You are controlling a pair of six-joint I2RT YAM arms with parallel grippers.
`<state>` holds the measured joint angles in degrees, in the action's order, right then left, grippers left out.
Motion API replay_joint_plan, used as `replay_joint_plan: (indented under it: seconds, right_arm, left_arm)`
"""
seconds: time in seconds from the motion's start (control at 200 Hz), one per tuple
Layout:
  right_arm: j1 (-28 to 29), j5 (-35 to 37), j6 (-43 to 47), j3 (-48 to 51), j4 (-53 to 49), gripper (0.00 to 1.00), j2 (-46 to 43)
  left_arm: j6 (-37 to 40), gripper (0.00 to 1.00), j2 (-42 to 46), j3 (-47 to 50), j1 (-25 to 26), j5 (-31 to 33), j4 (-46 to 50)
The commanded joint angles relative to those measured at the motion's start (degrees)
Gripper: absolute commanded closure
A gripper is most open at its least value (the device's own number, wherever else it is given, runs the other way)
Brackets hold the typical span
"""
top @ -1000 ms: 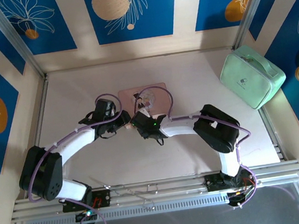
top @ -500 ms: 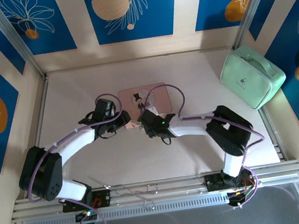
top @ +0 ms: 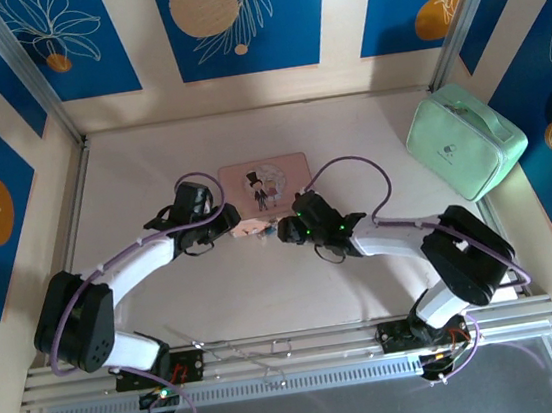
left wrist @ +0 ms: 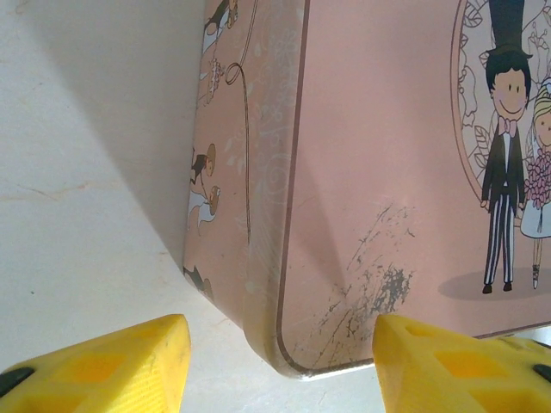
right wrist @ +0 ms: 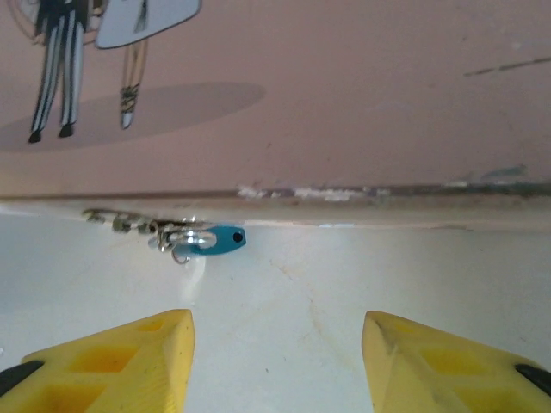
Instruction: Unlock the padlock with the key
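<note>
Pale worktop [top: 150,162] is bearing a pink box [top: 265,183]; right wrist view is revealing the padlock [right wrist: 215,240] beside it, facing the released right claw [right wrist: 275,335]; released left claw [left wrist: 280,331] is straddling a corner.

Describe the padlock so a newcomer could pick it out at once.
Find the pink box with the cartoon couple, mid-table. On the white table along its near edge lies the padlock, tiny, seen from the right wrist. Its blue body sets it apart from the silvery bits beside it.
</note>
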<state>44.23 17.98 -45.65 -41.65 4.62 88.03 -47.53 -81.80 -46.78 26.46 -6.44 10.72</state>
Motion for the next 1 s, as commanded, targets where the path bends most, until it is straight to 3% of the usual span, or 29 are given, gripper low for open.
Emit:
replay_joint_plan:
  seconds: [0.0,0.125,0.33,0.725,0.99]
  right_arm:
    - [0.6,-3.0,-3.1,-1.2,4.0,0.46,3.1]
    - [1.1,-3.4,-3.6,-2.0,4.8,0.42,5.5]
    - [4.5,2.0,0.8,-8.2,-2.0,0.38,10.2]
    - [4.9,5.8,2.1,-13.9,-5.8,0.49,15.9]
    - [3.9,6.1,1.4,-15.7,-7.4,0.47,17.4]
  left_arm:
    - [0.2,0.42,1.0,0.5,-0.7,-1.1,0.0]
    - [0.1,0.42,1.1,0.7,-0.7,-1.0,-0.1]
    - [0.1,0.43,1.1,0.5,-0.7,-1.0,-0.1]
    - [0.1,0.43,1.4,0.9,-0.7,-1.2,0.1]
    - [-0.3,0.43,1.6,1.3,-0.7,-1.7,-0.1]
